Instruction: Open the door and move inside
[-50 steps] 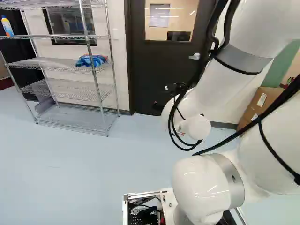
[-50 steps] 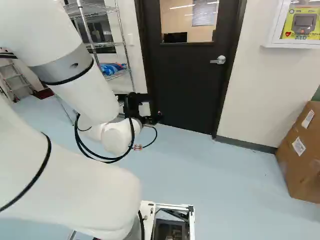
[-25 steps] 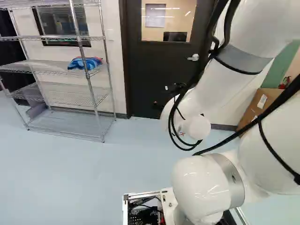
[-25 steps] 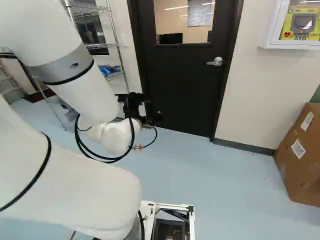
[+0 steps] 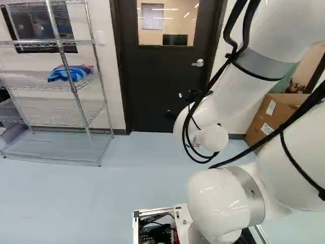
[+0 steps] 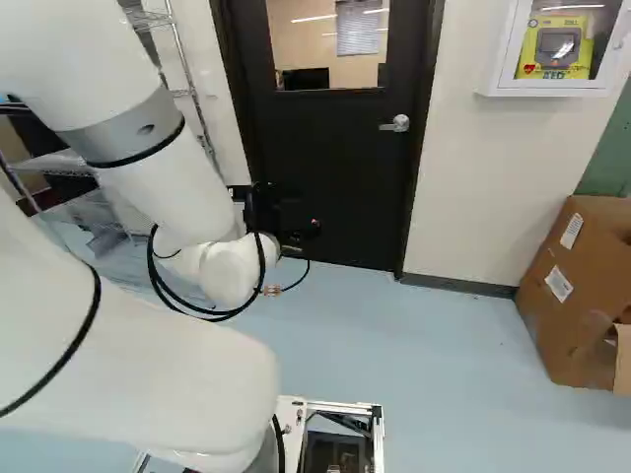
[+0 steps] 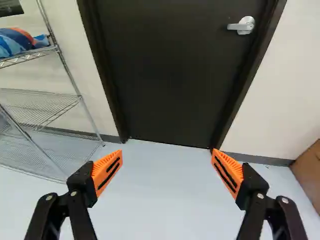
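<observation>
a: which step are we on?
b: the approach, we judge: the dark door [image 7: 160, 75] stands closed ahead of our hand [image 7: 167, 152], its lever handle [image 7: 241, 26] beyond the hand, higher and to our right.
a: and are we gripping anything?
b: nothing; the hand is spread wide apart. next we should drive nearer, raise it and line up before pressing the lever handle.
</observation>
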Available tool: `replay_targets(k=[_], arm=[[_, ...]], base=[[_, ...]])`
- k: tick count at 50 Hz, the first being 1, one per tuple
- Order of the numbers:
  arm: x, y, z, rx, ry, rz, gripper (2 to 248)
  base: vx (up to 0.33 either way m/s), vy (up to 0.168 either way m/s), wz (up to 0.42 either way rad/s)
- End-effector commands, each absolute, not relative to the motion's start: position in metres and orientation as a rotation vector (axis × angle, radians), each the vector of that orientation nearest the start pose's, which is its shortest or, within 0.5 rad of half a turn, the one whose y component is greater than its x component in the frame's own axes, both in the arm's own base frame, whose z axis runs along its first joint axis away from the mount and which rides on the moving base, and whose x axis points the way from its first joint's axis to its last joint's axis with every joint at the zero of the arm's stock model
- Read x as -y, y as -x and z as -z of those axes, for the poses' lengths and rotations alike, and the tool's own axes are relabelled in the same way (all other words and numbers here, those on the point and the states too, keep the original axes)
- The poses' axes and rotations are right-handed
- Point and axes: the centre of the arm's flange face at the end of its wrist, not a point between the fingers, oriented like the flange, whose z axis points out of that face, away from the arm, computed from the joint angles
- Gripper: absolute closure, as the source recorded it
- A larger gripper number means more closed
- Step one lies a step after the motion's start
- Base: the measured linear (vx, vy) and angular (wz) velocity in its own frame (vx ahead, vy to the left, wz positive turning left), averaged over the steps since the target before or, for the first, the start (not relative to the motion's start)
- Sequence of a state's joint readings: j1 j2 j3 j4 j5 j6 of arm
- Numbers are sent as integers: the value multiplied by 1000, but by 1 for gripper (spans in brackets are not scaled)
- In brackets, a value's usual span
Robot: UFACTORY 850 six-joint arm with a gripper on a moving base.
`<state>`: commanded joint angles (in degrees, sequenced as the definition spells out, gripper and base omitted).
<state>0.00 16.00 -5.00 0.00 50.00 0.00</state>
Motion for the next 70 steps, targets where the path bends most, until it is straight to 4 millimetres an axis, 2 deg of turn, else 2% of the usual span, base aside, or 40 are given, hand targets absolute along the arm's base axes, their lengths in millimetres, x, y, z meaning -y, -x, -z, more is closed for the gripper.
replay_targets(k=[43, 57, 70], arm=[[0, -270, -366, 0, 2558, 1824, 3], [0, -270, -366, 0, 2558, 1824, 3], [0, -270, -366, 0, 2558, 1824, 3]], base=[[150, 4, -236], [134, 35, -230], [121, 85, -32]])
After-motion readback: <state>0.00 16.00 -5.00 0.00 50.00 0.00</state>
